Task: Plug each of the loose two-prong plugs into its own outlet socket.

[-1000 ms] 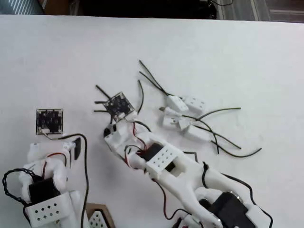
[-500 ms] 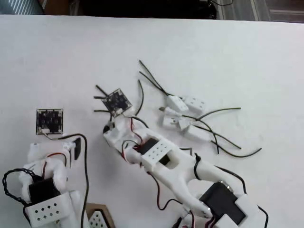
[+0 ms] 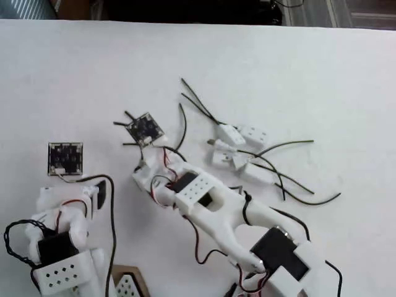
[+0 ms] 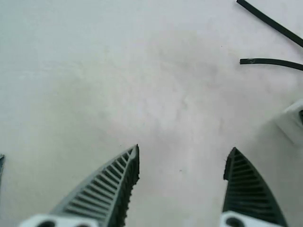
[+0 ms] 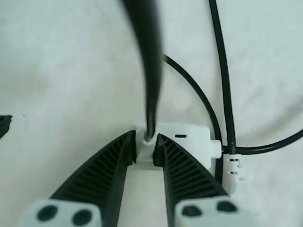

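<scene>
My right claw (image 5: 145, 140) is closed on a white plug (image 5: 185, 141). My left claw (image 4: 184, 150) is open above the table (image 4: 118, 71).

1. In the high view, your left wrist camera board (image 3: 65, 158) is at the left of the frame.
2. Your right wrist camera board (image 3: 143, 129) is to its right, left of centre and well apart from it.
3. The loose plugs (image 3: 238, 147) cluster right of centre, with their wires trailing toward the right edge.
4. Your right gripper (image 5: 145, 142) sits just below its own camera board, with a held plug (image 5: 184, 139) pinched between its fingers.
5. Your left gripper (image 4: 182, 156) sits lower left, just below the first board.
</scene>
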